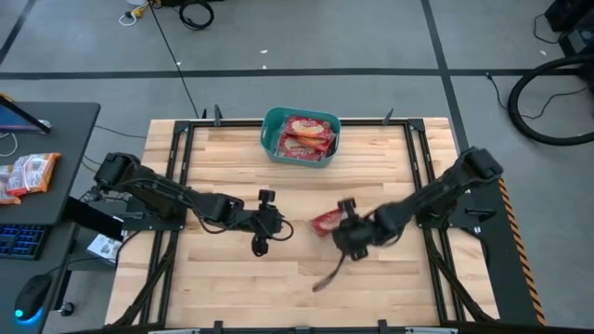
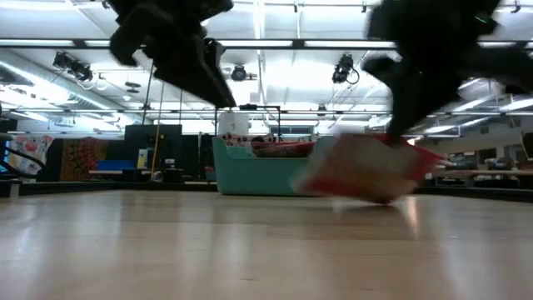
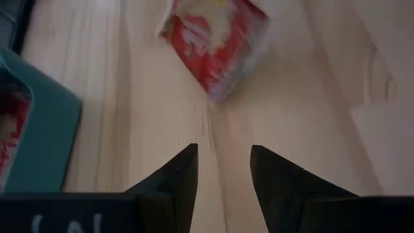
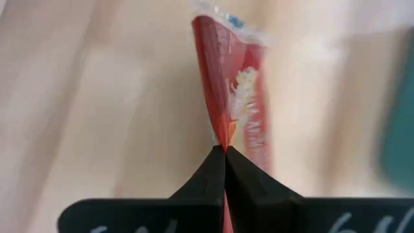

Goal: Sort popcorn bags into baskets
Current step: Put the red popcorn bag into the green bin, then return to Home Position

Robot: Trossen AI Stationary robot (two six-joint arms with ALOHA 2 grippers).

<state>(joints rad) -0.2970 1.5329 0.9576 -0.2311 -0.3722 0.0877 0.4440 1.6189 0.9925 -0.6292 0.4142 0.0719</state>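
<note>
Our right gripper (image 4: 225, 150) pinches a popcorn bag (image 1: 327, 221) by its edge just above mid-table, so we should lift it clear over the teal basket (image 1: 301, 137) before releasing, while the left gripper (image 3: 224, 160) waits spread nearby.

Honestly nothing here is readable. The popcorn bag (image 4: 236, 103) pinched in the right gripper (image 4: 225, 150) has white print on its red face, but it's just a smear, and same goes for the bags piled in the teal basket (image 1: 271, 139). There are pale marks on the wrist housings too, can't make those out either.
</note>
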